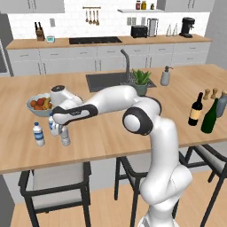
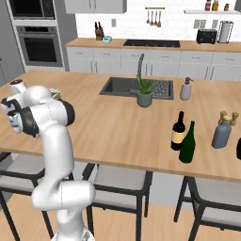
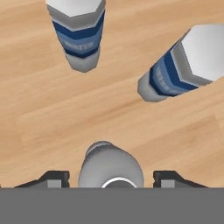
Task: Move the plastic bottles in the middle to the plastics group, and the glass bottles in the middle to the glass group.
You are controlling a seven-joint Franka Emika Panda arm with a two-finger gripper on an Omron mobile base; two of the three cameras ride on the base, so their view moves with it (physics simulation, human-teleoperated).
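My gripper points down at the left end of the island and stands open around the plain clear plastic bottle, with a small gap on each side. That bottle stands upright on the wood. The plastics group is right beside it: one blue-labelled water bottle to its left and another half hidden behind the hand; both stand just beyond the fingers. Far right stand the near-black wine bottle, the dark green one and the grey-blue glass bottle.
A fruit bowl sits just behind the water bottles. A sink, a potted plant and a soap dispenser are mid-island. Two brown shakers stand behind the wine bottles. Stools line the near edge.
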